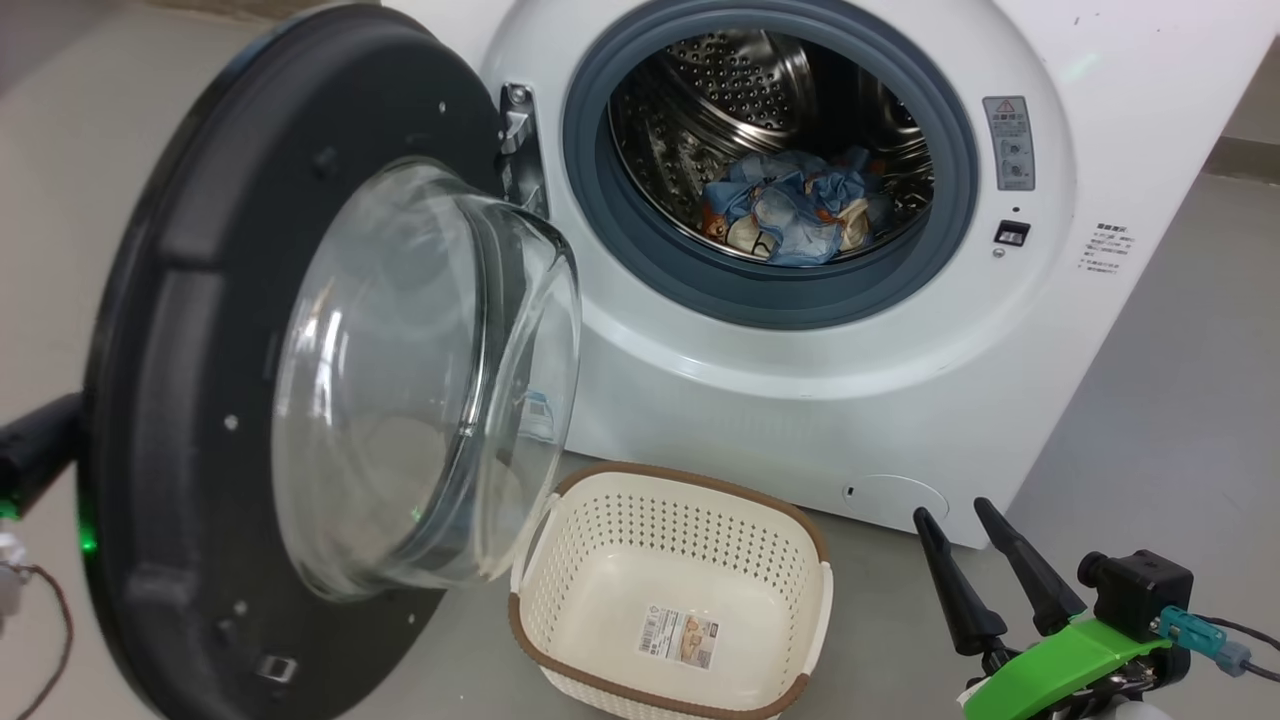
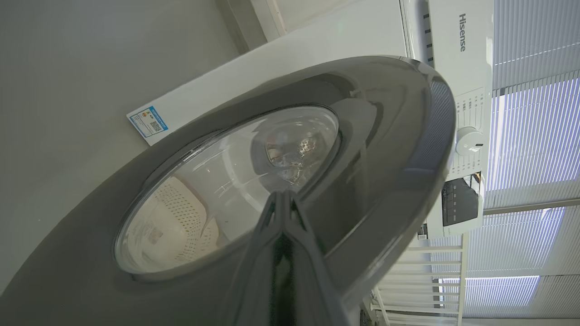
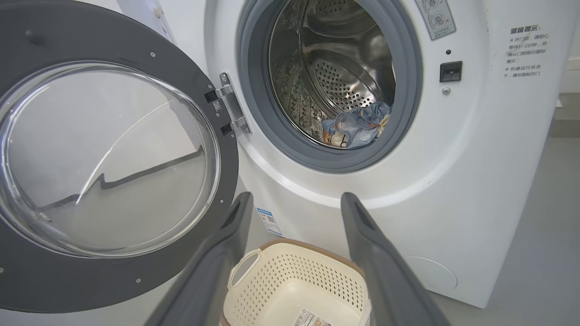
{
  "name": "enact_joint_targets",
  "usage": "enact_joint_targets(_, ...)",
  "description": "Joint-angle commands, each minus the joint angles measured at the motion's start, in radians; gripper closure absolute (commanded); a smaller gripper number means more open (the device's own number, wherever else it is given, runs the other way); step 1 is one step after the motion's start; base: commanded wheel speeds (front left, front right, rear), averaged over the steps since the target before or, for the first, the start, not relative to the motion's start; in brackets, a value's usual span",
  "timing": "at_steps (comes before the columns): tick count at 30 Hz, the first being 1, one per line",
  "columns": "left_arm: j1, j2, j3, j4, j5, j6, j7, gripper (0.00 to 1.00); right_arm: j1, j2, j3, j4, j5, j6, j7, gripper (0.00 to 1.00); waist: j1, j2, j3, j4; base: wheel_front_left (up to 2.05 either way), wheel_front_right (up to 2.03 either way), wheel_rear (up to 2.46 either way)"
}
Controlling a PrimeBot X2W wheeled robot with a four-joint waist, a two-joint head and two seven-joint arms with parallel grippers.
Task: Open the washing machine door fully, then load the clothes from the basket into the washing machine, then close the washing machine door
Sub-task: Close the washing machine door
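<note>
The washing machine (image 1: 800, 400) stands with its drum open, and the washing machine door (image 1: 180, 300) hangs swung out to the left with its glass bowl facing me. The clothes (image 1: 790, 210), blue with orange prints, lie bundled at the bottom of the steel drum. On the floor in front, the basket (image 1: 640, 540) holds nothing but its paper label. My left gripper (image 2: 283, 199) is shut, its tips against the door's (image 2: 385, 136) glossy outer face beside the glass. My right gripper (image 1: 951, 510) is open at the lower right, to the right of the basket (image 3: 294, 290), nothing between its fingers.
Grey floor (image 1: 1150, 420) surrounds the machine. A dark part of my left arm (image 1: 35, 455) pokes out behind the door's left edge, with a thin cable (image 1: 55, 620) below it. Window blinds (image 2: 534, 136) and a white rack (image 2: 421, 280) lie beyond the machine.
</note>
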Motion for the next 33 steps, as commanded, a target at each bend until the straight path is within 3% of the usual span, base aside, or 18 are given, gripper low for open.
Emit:
enact_joint_targets(1,-0.007,0.030,0.005,-0.059,0.000,0.009,0.022,1.00,-0.006,-0.013,0.017,-0.015,0.007,0.002,-0.005,0.00,0.0000,-0.0001,-0.001,-0.004,0.00,0.00,0.00)
enact_joint_targets(15,0.029,-0.049,-0.073,-0.226,-0.016,0.055,0.056,1.00,-0.019,-0.013,0.033,-0.003,0.010,0.002,-0.005,0.00,0.0000,-0.0001,-0.005,-0.060,0.00,0.00,0.00)
enact_joint_targets(33,0.017,-0.161,-0.092,-0.273,-0.031,0.070,-0.003,1.00,-0.029,-0.032,0.044,-0.001,0.011,0.002,-0.005,0.00,0.0000,-0.0001,-0.006,-0.249,0.00,0.00,0.00)
